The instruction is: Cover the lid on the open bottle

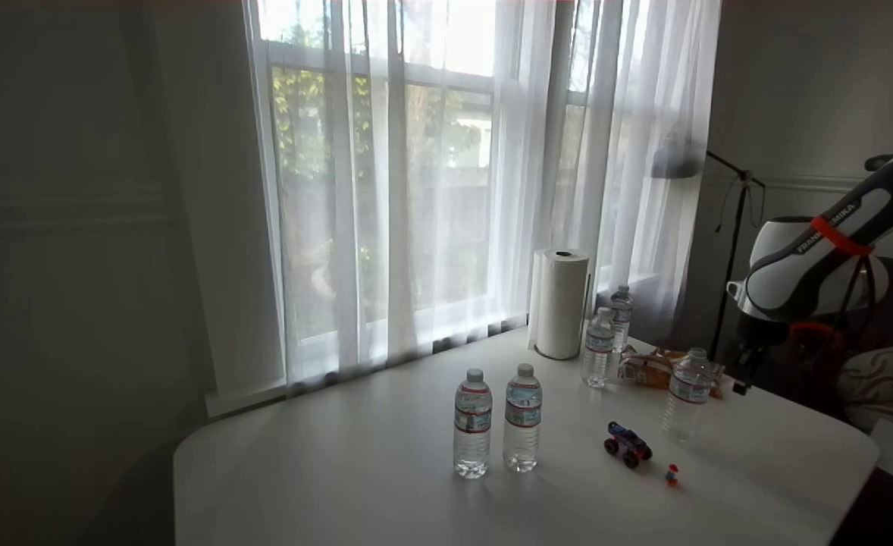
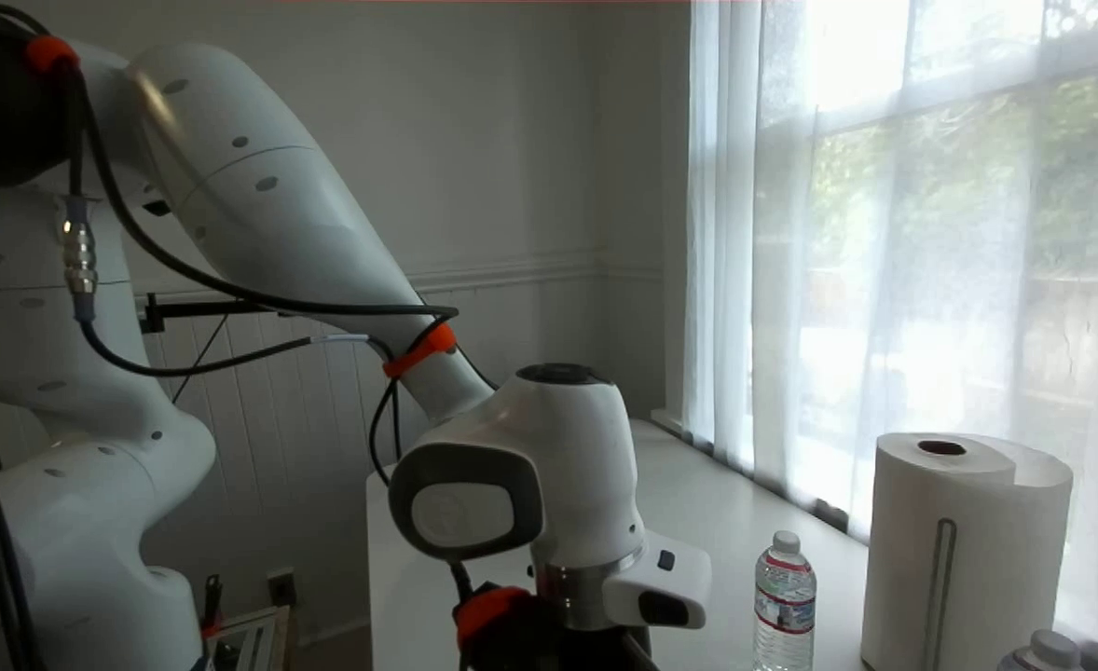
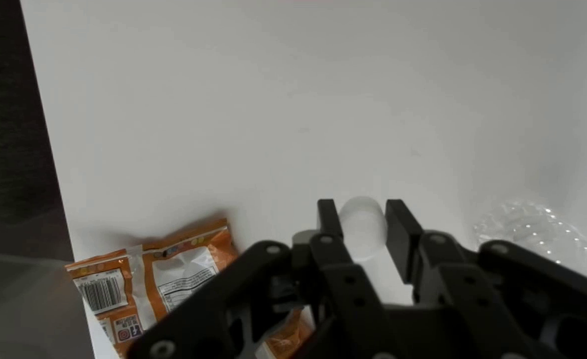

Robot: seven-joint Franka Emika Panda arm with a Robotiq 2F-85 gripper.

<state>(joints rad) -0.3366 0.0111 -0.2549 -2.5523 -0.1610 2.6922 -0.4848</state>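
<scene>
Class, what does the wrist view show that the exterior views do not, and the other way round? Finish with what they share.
Only the wrist view makes out the lid held in the gripper, and the barcode on the bag.

Only the exterior views show the curtains, paper towels and white arm, all in both exterior views; the truck and figure appear in an exterior view.

Shared: the table, and a bottle, cut off at the wrist view's edge.

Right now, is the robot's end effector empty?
No, the wrist view shows the end effector with a white lid between its fingertips.
</scene>
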